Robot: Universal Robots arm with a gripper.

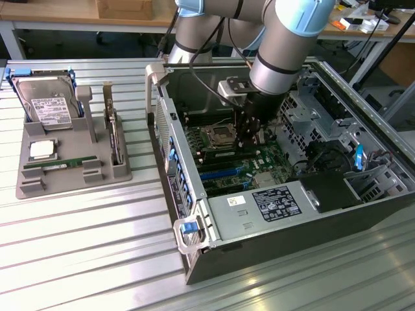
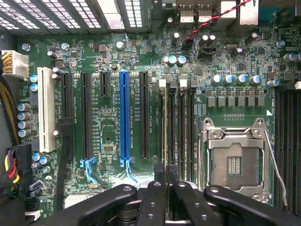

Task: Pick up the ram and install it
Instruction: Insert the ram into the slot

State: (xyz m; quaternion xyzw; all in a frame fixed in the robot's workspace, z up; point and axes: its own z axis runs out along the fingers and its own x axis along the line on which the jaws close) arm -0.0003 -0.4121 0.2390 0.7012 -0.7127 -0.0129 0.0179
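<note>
A second ram (image 1: 55, 166), a thin green stick with a white label, lies flat in the grey tray (image 1: 26, 188) at the exterior view's left, far from the arm. My gripper (image 1: 249, 137) hangs inside the open computer case, just over the motherboard beside the processor socket (image 1: 219, 136). In the wrist view its black fingers are pressed together (image 2: 165, 172), shut, with the thin edge of the ram to install between them. They line up with the first of the memory slots (image 2: 164, 125), along which a thin pale edge runs. The empty processor socket (image 2: 233, 162) sits beside those slots.
The tray also holds a silver hard drive (image 1: 45, 103), a square processor chip (image 1: 41, 149) and an upright card (image 1: 114, 139). The case's raised side wall (image 1: 162, 123) stands between tray and motherboard. A power supply (image 1: 275, 202) and drive cages (image 1: 311, 110) crowd the case.
</note>
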